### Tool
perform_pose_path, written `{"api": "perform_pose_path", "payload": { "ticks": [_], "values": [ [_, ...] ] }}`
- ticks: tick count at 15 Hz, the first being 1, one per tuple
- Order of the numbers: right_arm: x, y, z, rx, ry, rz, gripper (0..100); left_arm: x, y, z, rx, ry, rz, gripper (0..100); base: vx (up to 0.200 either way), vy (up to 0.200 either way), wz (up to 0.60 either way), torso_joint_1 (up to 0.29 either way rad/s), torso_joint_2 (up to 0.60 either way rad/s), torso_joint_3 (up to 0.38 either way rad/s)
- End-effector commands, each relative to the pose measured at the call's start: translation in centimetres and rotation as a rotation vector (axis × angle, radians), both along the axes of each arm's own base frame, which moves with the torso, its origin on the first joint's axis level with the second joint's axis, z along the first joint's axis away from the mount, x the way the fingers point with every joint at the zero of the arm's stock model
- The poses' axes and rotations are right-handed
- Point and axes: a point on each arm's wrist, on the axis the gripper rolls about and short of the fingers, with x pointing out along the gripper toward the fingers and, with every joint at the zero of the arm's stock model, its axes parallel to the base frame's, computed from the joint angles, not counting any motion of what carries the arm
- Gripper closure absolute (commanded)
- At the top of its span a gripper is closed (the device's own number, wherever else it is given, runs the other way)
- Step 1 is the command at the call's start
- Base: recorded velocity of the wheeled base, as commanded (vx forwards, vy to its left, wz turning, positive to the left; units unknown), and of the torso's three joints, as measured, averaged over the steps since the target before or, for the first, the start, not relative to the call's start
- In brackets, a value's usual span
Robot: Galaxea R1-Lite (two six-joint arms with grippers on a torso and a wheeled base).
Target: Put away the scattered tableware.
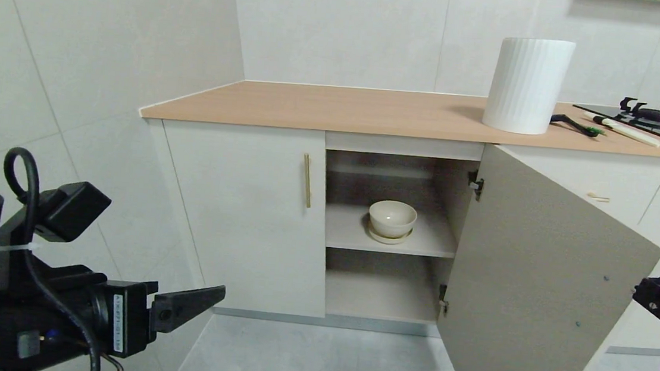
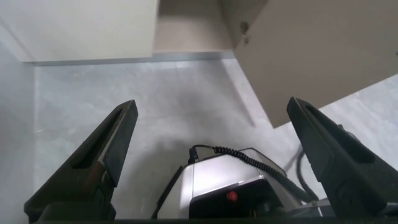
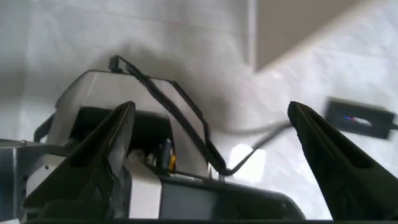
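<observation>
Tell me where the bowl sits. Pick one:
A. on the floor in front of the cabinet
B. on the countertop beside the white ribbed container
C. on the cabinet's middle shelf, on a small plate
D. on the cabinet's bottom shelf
C: the bowl rests on a small plate on the middle shelf, seen past the open cabinet door.

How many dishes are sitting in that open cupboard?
2: a bowl on the shelf, and a small plate directly under it. Others could be hidden behind the closed door beside the opening.
</observation>
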Motion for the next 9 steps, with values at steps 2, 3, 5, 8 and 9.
{"api": "perform_pose_path", "payload": {
  "ticks": [2,3,5,8,9],
  "values": [
    [0.7,-1.0,0.8,-0.035,-0.012,-0.099,0,0.1,0.0,-0.1,0.002,0.005,-0.001,0,0.000,0.000,0.00,0.000,0.00,0.000],
    [1.0,-1.5,1.1,-0.040,-0.018,-0.133,0,0.1,0.0,-0.1,0.002,0.005,-0.001,0,0.000,0.000,0.00,0.000,0.00,0.000],
    [2.1,-3.9,1.3,-0.105,-0.020,-0.260,0,0.1,0.0,-0.1,0.001,0.005,-0.002,0,0.000,0.000,0.00,0.000,0.00,0.000],
    [4.0,-6.3,1.6,-0.132,-0.023,-0.395,0,0.2,-0.1,-0.3,0.005,0.014,-0.002,0,0.000,0.000,0.00,0.000,0.00,0.000],
    [5.0,-7.2,1.3,-0.129,-0.030,-0.445,0,0.1,-0.1,-0.2,0.005,0.012,-0.002,0,0.000,0.000,0.00,0.000,0.00,0.000]
  ]
}}
